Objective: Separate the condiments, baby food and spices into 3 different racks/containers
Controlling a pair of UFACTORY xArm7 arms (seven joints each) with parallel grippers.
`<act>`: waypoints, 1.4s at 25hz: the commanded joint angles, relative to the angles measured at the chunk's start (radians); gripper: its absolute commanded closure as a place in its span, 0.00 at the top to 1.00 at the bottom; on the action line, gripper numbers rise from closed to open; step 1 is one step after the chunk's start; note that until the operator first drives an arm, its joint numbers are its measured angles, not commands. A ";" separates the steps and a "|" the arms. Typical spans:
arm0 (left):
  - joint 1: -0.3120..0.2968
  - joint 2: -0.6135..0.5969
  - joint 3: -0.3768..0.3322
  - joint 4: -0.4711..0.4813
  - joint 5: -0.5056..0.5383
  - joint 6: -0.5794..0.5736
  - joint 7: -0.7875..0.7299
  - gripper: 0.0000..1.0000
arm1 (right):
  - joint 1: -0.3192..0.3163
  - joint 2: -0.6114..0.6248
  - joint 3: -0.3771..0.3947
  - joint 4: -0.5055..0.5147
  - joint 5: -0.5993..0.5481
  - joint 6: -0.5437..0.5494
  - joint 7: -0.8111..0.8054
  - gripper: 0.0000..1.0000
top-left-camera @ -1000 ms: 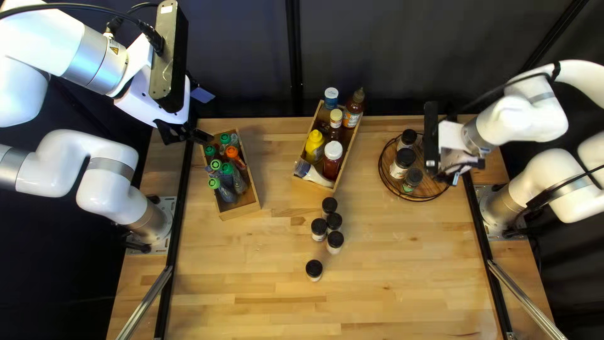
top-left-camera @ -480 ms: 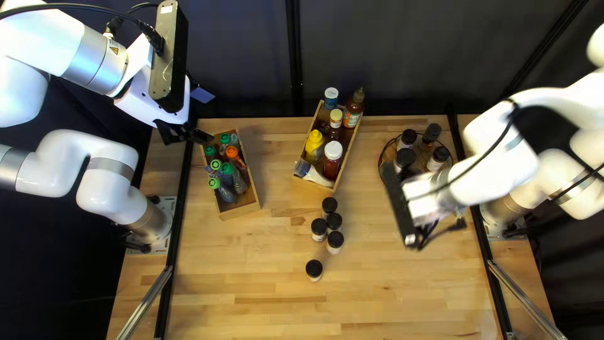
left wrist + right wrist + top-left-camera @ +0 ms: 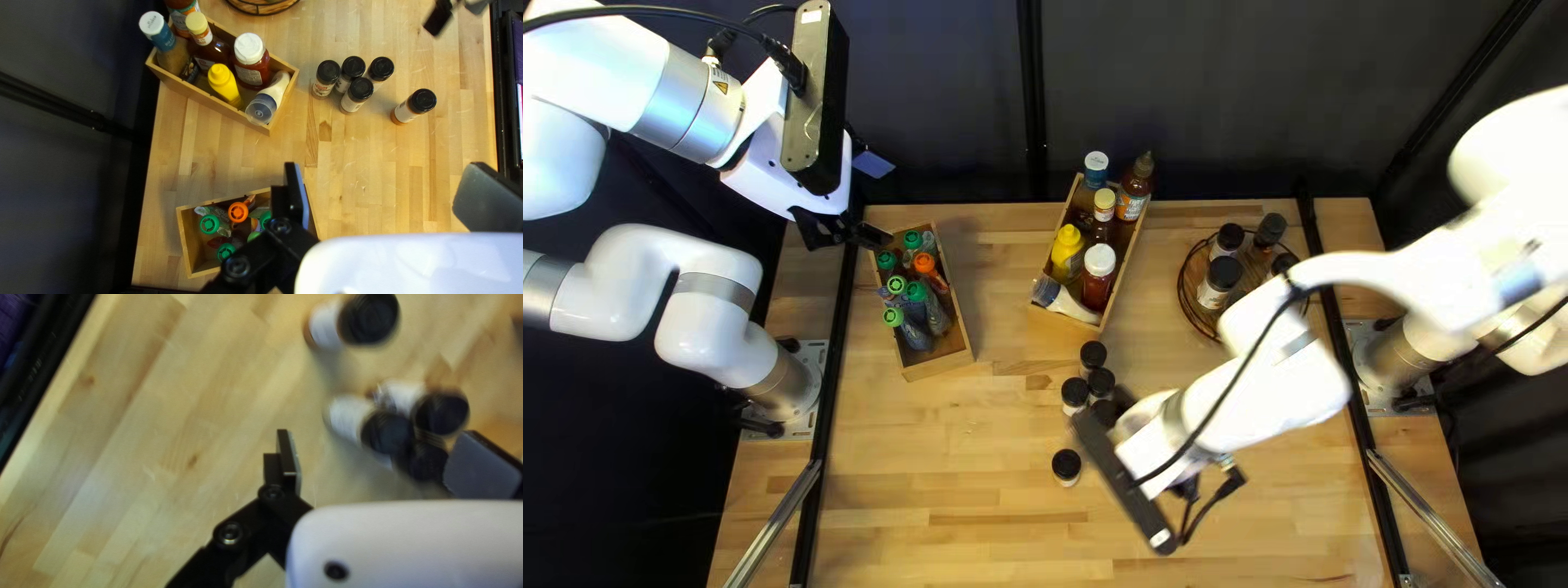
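The left gripper [image 3: 844, 231] and right gripper [image 3: 1147, 448] had fingers [image 3: 297, 196] wide apart; the right had swung leftward from the round wire-rimmed rack [image 3: 1255, 270].

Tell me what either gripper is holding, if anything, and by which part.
Nothing is held: the left gripper and the right gripper are both open, and the spice jars near the right one stand on the table.
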State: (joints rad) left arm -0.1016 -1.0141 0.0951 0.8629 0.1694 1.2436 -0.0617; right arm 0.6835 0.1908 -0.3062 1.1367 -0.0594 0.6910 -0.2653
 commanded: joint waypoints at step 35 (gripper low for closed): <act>0.000 0.000 0.000 0.000 0.000 0.000 0.000 1.00 | -0.142 0.128 0.064 0.094 0.224 0.018 -0.209 0.00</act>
State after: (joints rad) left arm -0.1016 -1.0141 0.0951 0.8629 0.1694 1.2436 -0.0617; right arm 0.5287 0.3830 -0.2312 1.2753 0.1805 0.6974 -0.5036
